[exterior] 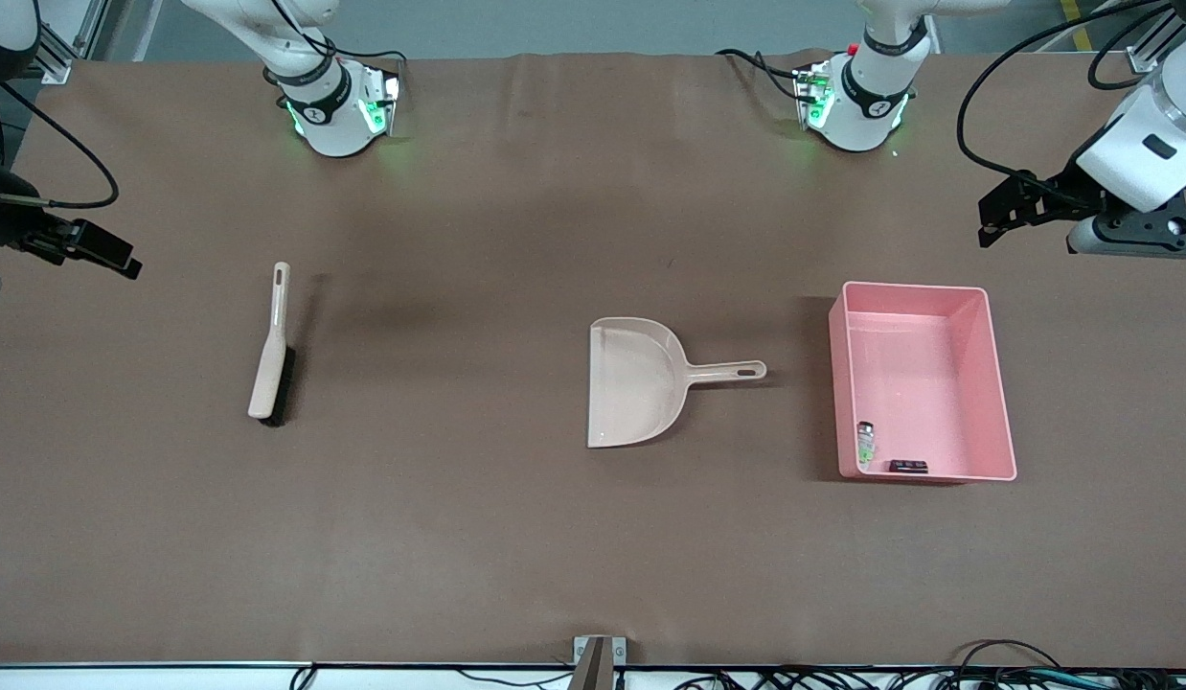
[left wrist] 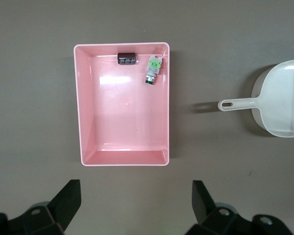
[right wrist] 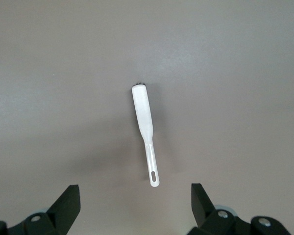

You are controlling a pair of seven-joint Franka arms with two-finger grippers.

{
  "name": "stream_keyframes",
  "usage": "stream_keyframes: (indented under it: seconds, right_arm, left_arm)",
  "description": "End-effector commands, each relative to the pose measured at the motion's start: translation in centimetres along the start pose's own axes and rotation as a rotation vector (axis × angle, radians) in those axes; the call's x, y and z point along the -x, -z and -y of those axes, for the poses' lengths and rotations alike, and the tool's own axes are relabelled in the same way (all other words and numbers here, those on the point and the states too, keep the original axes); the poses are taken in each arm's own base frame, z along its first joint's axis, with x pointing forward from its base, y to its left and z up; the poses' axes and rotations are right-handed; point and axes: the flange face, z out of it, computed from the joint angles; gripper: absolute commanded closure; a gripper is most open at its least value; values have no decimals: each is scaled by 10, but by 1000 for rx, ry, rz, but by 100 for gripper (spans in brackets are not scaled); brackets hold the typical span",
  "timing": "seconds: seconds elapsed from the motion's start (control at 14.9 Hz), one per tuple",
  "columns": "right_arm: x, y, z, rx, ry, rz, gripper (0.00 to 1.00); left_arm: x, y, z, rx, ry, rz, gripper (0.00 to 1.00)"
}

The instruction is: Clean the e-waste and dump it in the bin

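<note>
Tiny e-waste [exterior: 868, 443] in glossy pink bin [exterior: 995, 383], left claw [left wrist: 136, 203], right claw [right wrist: 135, 205] gaping empty.

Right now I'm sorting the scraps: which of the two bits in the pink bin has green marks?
The white-grey block beside the bin's side wall; the dark cylinder nearby has none.

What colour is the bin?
Pink bin, clearest in the left wrist view.
</note>
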Motion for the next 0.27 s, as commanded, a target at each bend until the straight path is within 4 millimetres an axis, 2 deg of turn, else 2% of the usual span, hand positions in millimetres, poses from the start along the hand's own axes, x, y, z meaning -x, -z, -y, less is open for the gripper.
stream_keyframes:
  seconds: [0.0,0.2]
  right_arm:
    - [5,6,2,-6,9,-7,0]
    - [5,12,-3,-8,163,-15,0]
  left_arm:
    - [8,0,7,13,38,10,0]
    - [8,2,10,5,47,8,0]
